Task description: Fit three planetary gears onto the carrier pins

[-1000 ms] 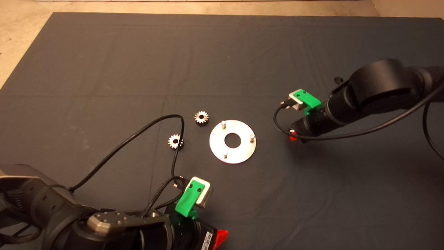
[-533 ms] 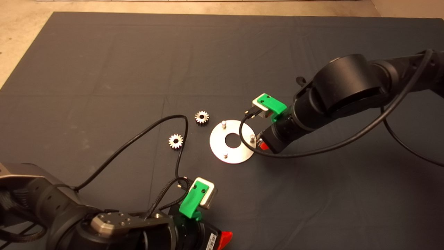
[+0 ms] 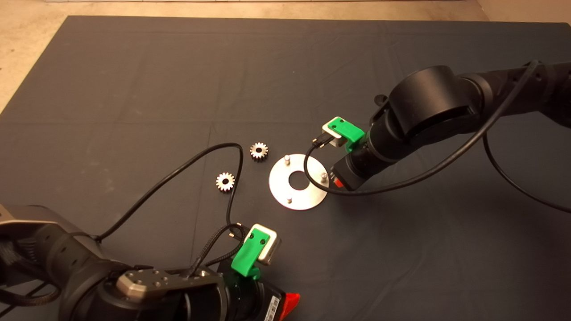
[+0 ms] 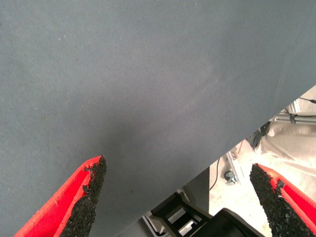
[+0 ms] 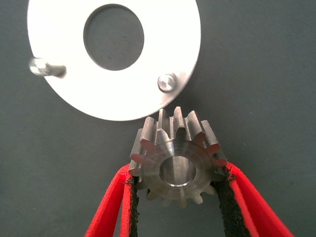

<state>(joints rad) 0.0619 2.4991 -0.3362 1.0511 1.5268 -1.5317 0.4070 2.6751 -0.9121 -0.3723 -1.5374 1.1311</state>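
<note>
The planetary gears are split: one (image 5: 178,165) is clamped across its toothed rim between the black pads of the right hand (image 5: 178,197), bore upright, while the other two lie loose on the dark mat (image 3: 134,89) of the counter.

Taking the steel carrier disc (image 3: 281,194) as landmark and going near to far: the left hand (image 4: 177,197) hangs idle over the mat's near edge, well short of the disc, fingers spread wide with nothing between them. Left of the disc lies one loose gear (image 3: 225,182); a little farther off, near the disc's far left rim, lies the second (image 3: 258,151). At the disc's right rim the right hand carries its gear just outside the edge, close to the nearest carrier pin (image 5: 167,82) but not yet over it. Another pin (image 5: 38,65) stands across the centre hole; the head view shows all three pins bare.

The gear looks solid steel: stiff, dense for its size, and probably slick, so a squeeze across opposite teeth that leaves the bore open suits it. Seating likely needs bore and pin closely lined up and the gear kept level, or it may jam.
</note>
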